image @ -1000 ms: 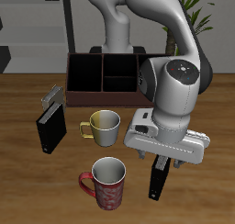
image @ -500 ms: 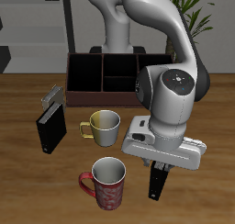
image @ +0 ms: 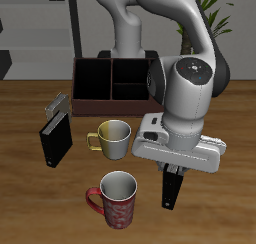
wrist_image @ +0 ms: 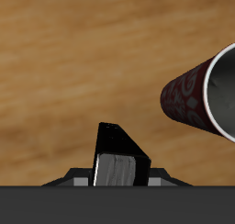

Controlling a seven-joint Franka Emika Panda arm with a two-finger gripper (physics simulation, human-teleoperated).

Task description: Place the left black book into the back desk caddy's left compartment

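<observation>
The left black book (image: 171, 189) hangs upright over the wooden table near its front edge, with my gripper (image: 175, 171) shut on its top end. From the wrist view the book (wrist_image: 117, 156) shows edge-on between the fingers, above bare wood. The back desk caddy (image: 112, 62), a dark reddish-brown box, stands far behind it at the table's back. The caddy's left compartment (image: 92, 83), a large undivided end section, is open to view; its other end is hidden behind my arm.
A red patterned mug (image: 115, 197) stands close beside the held book, also seen as the red mug (wrist_image: 206, 90) from the wrist. A cream-yellow mug (image: 113, 138) stands between it and the caddy. Another black book (image: 55, 139) lies farther off.
The gripper has risen a little and turned slightly, lifting the black book with it. The mugs, the other book and the caddy have not moved.
</observation>
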